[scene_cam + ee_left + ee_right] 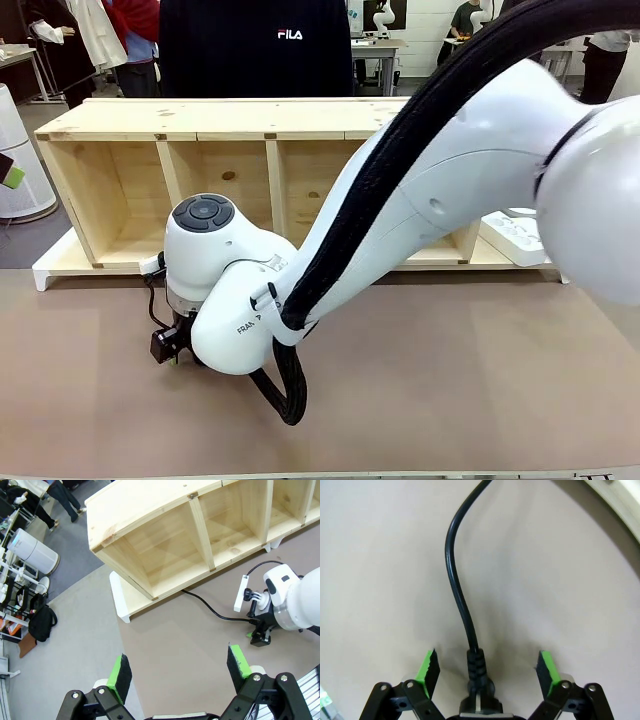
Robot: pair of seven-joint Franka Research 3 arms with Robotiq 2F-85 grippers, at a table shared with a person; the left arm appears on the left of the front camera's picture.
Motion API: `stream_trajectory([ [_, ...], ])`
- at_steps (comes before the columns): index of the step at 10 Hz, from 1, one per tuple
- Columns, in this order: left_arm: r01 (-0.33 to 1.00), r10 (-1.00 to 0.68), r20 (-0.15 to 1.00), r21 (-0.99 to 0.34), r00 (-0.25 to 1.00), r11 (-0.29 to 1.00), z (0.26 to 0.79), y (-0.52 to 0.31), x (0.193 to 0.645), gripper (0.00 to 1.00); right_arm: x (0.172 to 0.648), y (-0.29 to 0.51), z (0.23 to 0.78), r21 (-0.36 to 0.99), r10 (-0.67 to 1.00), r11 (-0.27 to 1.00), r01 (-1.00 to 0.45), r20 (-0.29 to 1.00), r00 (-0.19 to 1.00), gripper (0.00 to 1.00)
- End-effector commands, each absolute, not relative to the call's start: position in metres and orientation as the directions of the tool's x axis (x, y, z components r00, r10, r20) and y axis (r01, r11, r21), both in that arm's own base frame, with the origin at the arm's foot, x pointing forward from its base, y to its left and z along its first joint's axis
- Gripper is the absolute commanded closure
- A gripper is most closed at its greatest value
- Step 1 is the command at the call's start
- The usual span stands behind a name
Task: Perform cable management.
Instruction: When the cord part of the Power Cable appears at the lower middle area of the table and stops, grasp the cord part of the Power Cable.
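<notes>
**Plug lying between the open right jaws, cord running straight away from them**

In the right wrist view, the right gripper (488, 664) is hanging low over the table (560, 580) with its jaws standing wide apart and holding nothing. The plug (476, 676) of the cable (456, 575) is lying midway between the two green pads (430, 666), touching neither. Its long axis is pointing directly away from the palm, so the closing stroke is crossing it at a right angle. Judged from this, a squeeze here is likely to catch the ribbed neck of the plug rather than the thin cord. Beyond the neck, the cord is bending gently to one side, then curving back toward the top edge.

In the left wrist view, the left gripper (179, 669) is hovering high above the table, jaws likewise open and empty, well apart from the cord. The right arm is therefore the nearer one by far. From that height the cord is seen running along the table from the right gripper to the foot of the wooden shelf (150, 510).

The plug's face is being cut off by the bottom edge of the right wrist view. The cord's far end is passing out of sight under the shelf. In the front view the right arm (420, 190) is covering the plug and most of the fingers.
</notes>
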State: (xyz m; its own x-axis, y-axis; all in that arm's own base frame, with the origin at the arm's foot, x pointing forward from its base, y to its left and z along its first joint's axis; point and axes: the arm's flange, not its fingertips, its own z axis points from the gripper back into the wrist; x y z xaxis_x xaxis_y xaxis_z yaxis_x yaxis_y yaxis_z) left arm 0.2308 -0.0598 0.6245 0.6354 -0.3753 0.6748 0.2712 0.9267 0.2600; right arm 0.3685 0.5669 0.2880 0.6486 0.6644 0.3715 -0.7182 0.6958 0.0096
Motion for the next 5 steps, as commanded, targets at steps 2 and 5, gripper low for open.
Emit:
stream_trajectory([
  [2,0.268,-0.374,0.675,0.262,0.635,0.927,0.6249,-0.0596,0.2311,0.0,0.3766,0.5797,0.2807,0.018,0.678,0.682,-0.731,0.36,0.641,0.0],
  [5,0.268,-0.374,0.675,0.262,0.635,0.927,0.6249,-0.0596,0.2311,0.0,0.3759,0.5795,0.2813,-0.01,0.684,0.686,-0.728,0.351,0.639,0.1],
])
